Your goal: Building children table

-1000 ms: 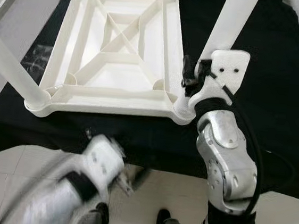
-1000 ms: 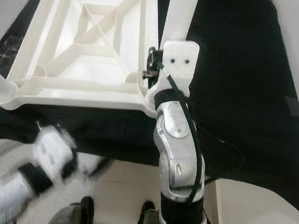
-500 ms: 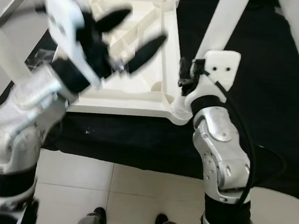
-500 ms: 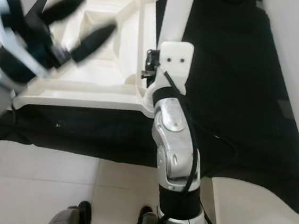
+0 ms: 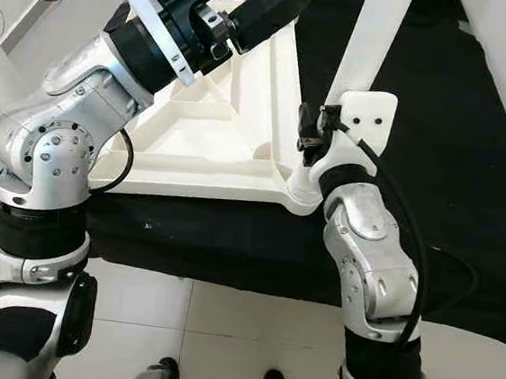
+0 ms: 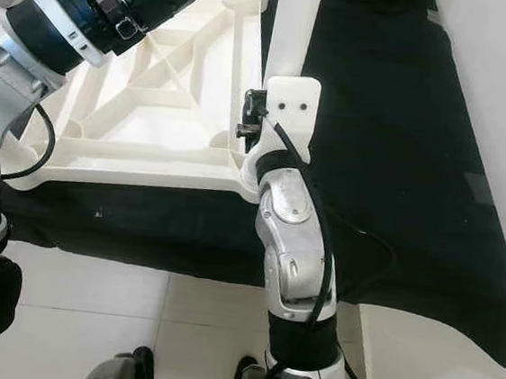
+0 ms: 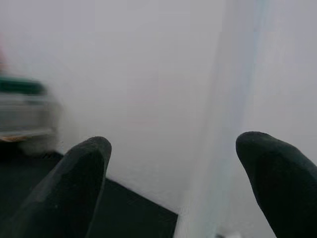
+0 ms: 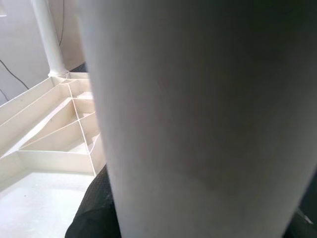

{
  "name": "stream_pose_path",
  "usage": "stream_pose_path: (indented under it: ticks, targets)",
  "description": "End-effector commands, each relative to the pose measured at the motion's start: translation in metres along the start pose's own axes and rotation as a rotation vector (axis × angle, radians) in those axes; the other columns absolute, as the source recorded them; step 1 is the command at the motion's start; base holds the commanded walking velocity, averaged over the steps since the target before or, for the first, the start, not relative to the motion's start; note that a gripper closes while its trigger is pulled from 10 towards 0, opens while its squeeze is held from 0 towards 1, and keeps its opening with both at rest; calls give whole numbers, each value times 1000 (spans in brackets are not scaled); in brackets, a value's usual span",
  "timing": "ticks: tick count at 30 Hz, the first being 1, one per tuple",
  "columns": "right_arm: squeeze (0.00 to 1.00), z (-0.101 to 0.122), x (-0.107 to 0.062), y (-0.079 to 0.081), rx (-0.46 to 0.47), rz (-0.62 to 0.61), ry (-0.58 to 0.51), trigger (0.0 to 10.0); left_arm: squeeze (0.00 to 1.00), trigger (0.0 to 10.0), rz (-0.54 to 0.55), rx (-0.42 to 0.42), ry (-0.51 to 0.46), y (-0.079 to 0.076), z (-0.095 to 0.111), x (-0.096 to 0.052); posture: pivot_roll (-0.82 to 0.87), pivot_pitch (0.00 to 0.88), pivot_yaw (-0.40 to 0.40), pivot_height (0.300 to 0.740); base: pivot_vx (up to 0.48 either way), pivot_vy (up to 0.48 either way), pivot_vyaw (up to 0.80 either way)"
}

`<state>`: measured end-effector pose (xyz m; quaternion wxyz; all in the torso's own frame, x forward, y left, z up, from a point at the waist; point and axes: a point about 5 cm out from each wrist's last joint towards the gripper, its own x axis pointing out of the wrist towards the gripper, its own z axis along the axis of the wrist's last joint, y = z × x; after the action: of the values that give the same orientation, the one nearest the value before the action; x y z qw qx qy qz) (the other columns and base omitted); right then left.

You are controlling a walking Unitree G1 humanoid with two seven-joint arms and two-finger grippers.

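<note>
An upturned white tabletop (image 5: 208,140) is seen lying on a black-covered counter (image 6: 373,166), with both arms raised over it.

The tabletop rests with its ribbed underside up, and a white leg (image 5: 375,35) stands in its near right corner socket. The right gripper (image 5: 318,133) is held against the base of that leg; in the right wrist view the leg (image 8: 198,119) is pressed so close to the camera that it cannot be told whether the fingers are closed on it. The left gripper (image 7: 173,183) is lifted high above the far part of the tabletop, and its two black fingers (image 7: 81,183) are spread apart with nothing between them; a pale upright shape beyond them, possibly another leg, is too blurred to be identified.
</note>
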<state>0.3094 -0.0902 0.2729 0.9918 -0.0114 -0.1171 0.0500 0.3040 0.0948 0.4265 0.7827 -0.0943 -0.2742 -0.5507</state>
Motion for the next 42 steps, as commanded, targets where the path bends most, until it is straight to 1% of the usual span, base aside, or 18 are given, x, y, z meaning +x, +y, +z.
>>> stream_pose_path:
  ticks: [1,3,5,7,8,10,15,16,18,22,31,32,35,37,39,40,41,42]
  targets:
    - [0,-33,-4,17,30,79,168,10000,0,10000,-122,-53,81,-1,-11,17,93,224,29,740,0,0,0]
    - [0,-32,-3,19,34,83,158,10000,0,10000,-172,-83,116,-1,-15,26,93,224,32,740,0,0,0]
    - [0,-32,-3,19,35,84,154,10000,0,10000,-187,-91,125,-1,-16,28,95,224,35,740,0,0,0]
    - [0,-30,-2,21,37,89,145,10000,0,10000,-226,-85,152,-2,-19,36,92,224,39,740,0,0,0]
    - [0,-30,-2,21,37,89,145,10000,0,10000,-226,-85,152,-2,-19,36,92,224,39,740,0,0,0]
    - [0,-30,-2,23,39,94,140,10000,0,10000,-244,-77,173,-2,-20,44,94,223,42,740,0,0,0]
    - [0,-30,-2,23,41,95,137,10000,0,10000,-248,-80,185,1,-21,50,94,223,44,740,0,0,0]
    - [0,-29,-2,23,44,98,134,10000,0,0,-235,-70,207,4,-23,52,94,222,44,740,0,0,0]
    - [0,-28,-2,25,48,103,127,10000,0,0,-226,-43,254,10,-26,54,94,219,46,740,0,0,0]
    - [0,-26,-1,26,50,112,116,10000,0,0,-240,-34,292,13,-32,56,95,218,47,740,0,0,0]
    - [0,-23,0,28,46,145,89,10000,0,0,-254,-16,317,14,-38,57,92,211,44,740,0,0,0]
    - [1000,-22,0,28,49,160,79,10000,0,0,-256,-12,319,14,-38,58,92,211,44,740,0,0,0]
    - [1000,-18,1,29,71,196,56,10000,0,0,-259,-13,318,14,-38,58,92,210,43,740,0,0,0]
    - [1000,-5,6,26,103,301,-18,10000,0,0,-264,-12,314,15,-37,59,92,207,42,740,0,0,0]
    - [1000,10,12,15,118,447,-80,10000,0,0,-267,-10,311,15,-36,59,92,205,41,740,0,0,0]
    - [1000,19,15,7,99,532,-106,10000,0,0,-269,-10,308,15,-35,59,92,203,39,740,0,0,0]
    - [1000,19,15,7,99,532,-106,10000,0,0,-269,-10,308,15,-35,59,92,203,39,740,0,0,0]
    - [1000,25,16,2,84,585,-123,10000,0,0,-270,-9,306,15,-35,59,92,203,39,740,0,0,0]
